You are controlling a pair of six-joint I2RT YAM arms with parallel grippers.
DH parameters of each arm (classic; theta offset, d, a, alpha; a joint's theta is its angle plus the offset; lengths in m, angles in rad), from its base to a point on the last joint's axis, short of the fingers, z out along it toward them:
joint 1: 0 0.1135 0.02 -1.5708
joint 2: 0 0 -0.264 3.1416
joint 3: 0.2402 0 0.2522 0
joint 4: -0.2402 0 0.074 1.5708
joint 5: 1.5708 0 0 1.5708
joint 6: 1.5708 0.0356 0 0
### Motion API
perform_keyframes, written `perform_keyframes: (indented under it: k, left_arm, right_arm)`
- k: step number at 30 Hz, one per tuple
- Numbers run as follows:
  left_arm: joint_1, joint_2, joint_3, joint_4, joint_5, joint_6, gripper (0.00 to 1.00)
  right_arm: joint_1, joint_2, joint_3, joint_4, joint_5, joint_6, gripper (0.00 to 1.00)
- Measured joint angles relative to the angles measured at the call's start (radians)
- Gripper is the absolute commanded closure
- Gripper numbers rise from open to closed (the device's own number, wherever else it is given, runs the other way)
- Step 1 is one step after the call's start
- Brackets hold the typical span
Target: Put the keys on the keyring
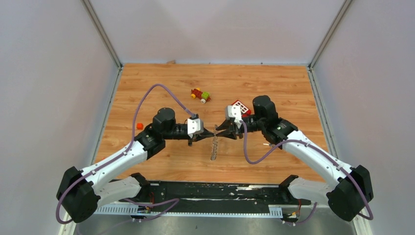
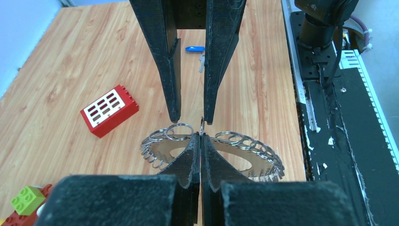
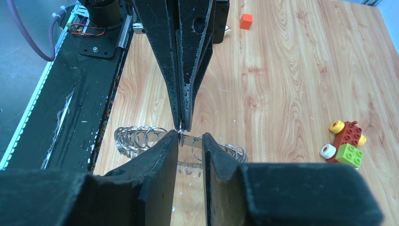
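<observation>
Above mid-table, the left tool [image 2: 201, 140] pinches the keyring [image 2: 256, 156]; the right tool [image 3: 190, 143] stands parted.

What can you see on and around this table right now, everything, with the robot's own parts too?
keyring: one, silver, mid-table between the two grippers' tips
blue-headed key: one, blue, on the wood beyond the right gripper's fingers
small metal key: one, grey, right beside the blue-headed key
red block: one, red with a white grid face, by the right wrist
toy: one, red, yellow and green, far middle
cube: one, orange, left of the left arm
table: one, wood-grain
left gripper: one, black, shut on the keyring's edge
right gripper: one, black, open, facing the left gripper
</observation>
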Motion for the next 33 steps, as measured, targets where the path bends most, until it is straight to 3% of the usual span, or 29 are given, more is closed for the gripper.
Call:
perform_keyframes:
  k: [15, 22, 33]
  left_arm:
    - [0.000, 0.000, 0.000, 0.000, 0.000, -0.001, 1.00]
    - [0.000, -0.001, 0.000, 0.000, -0.001, -0.001, 1.00]
    - [0.000, -0.001, -0.001, 0.003, -0.002, 0.000, 1.00]
  right_arm:
    - [0.013, 0.019, 0.000, -0.003, -0.010, -0.011, 0.81]
    - [0.014, 0.021, 0.000, -0.021, -0.016, -0.024, 1.00]
    - [0.014, 0.021, 0.000, -0.019, -0.019, -0.014, 1.00]
